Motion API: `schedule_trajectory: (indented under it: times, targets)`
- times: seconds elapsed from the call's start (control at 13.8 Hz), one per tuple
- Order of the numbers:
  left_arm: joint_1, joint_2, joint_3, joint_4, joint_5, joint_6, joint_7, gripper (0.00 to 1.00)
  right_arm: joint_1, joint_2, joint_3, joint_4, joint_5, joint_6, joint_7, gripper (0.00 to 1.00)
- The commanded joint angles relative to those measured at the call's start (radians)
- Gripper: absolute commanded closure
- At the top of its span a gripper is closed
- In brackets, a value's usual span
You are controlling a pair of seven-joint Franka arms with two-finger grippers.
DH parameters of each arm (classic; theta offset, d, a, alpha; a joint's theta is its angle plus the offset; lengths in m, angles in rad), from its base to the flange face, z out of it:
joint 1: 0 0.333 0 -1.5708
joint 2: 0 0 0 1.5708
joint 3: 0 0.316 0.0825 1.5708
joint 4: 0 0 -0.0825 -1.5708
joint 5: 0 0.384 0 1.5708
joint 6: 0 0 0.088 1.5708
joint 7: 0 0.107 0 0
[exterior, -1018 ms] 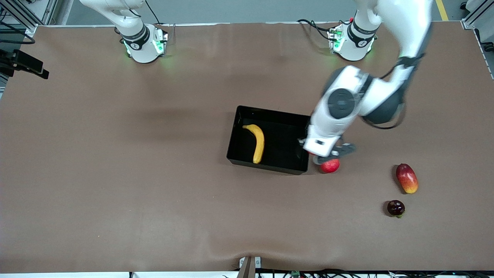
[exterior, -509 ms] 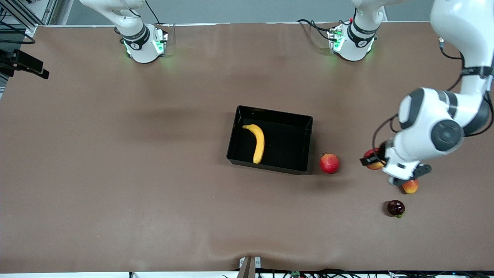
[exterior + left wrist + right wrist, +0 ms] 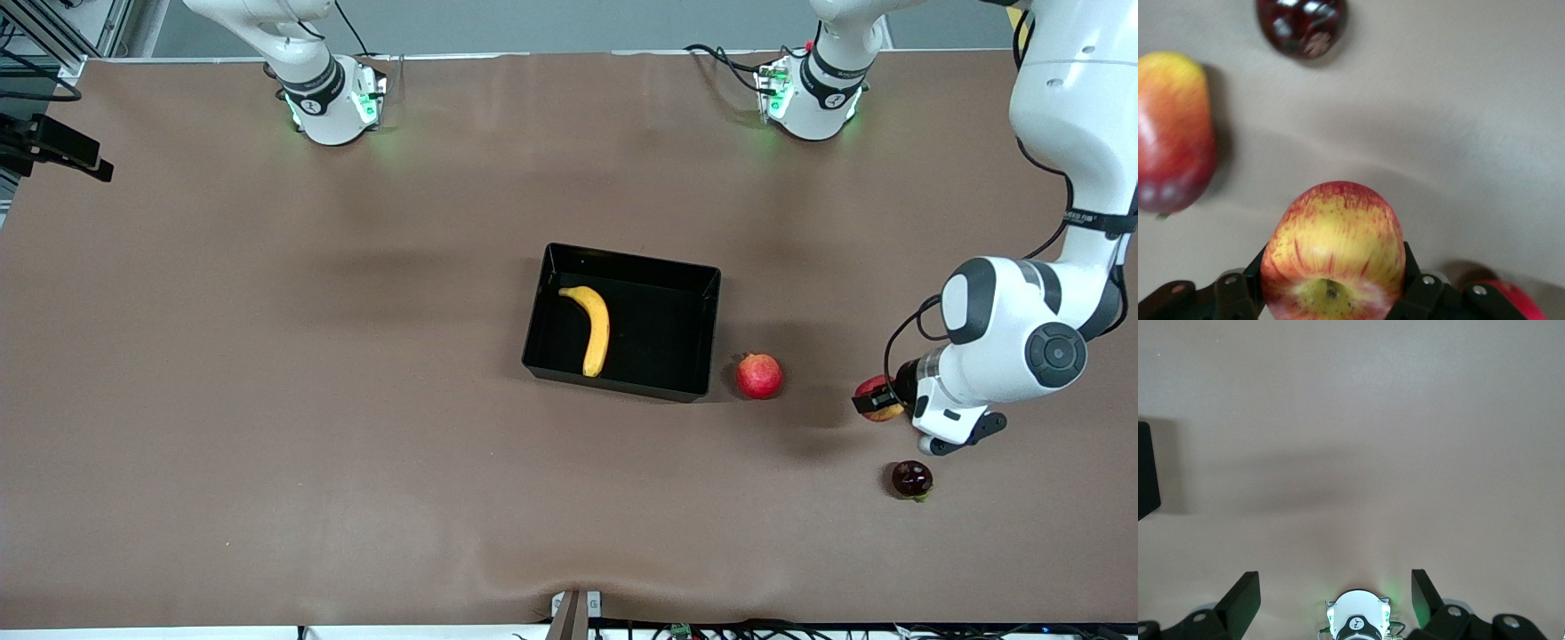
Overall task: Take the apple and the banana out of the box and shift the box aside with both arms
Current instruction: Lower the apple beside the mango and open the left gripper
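My left gripper (image 3: 878, 399) is shut on the apple (image 3: 873, 396), red streaked with yellow, and holds it above the table between the pomegranate and the mango. In the left wrist view the apple (image 3: 1333, 253) sits between the black fingers (image 3: 1238, 293). The yellow banana (image 3: 594, 327) lies in the black box (image 3: 622, 258) at the table's middle. My right gripper (image 3: 1336, 600) is open and empty, waiting over bare table by its own base (image 3: 1358, 623); its fingers show at the left edge of the front view.
A red pomegranate (image 3: 758, 375) lies beside the box toward the left arm's end. A red-orange mango (image 3: 1171, 133) is hidden by the left arm in the front view. A dark round fruit (image 3: 912, 478) lies nearer the camera.
The left arm has swung from beside the box and pomegranate toward its own end of the table. It holds the apple and now covers the mango.
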Motion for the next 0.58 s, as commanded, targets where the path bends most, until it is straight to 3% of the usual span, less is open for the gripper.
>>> schedule_trajectory:
  times: [0.0, 0.51]
  targets:
    - [-0.03, 0.081, -0.007, 0.091, 0.013, 0.007, 0.002, 1.0, 0.008, -0.006, -0.002, 0.002, 0.001, -0.003, 0.013, 0.0]
    - [-0.056, 0.173, 0.028, 0.119, 0.081, 0.056, -0.009, 1.0, 0.065, 0.042, -0.002, 0.002, -0.001, 0.023, 0.014, 0.0]
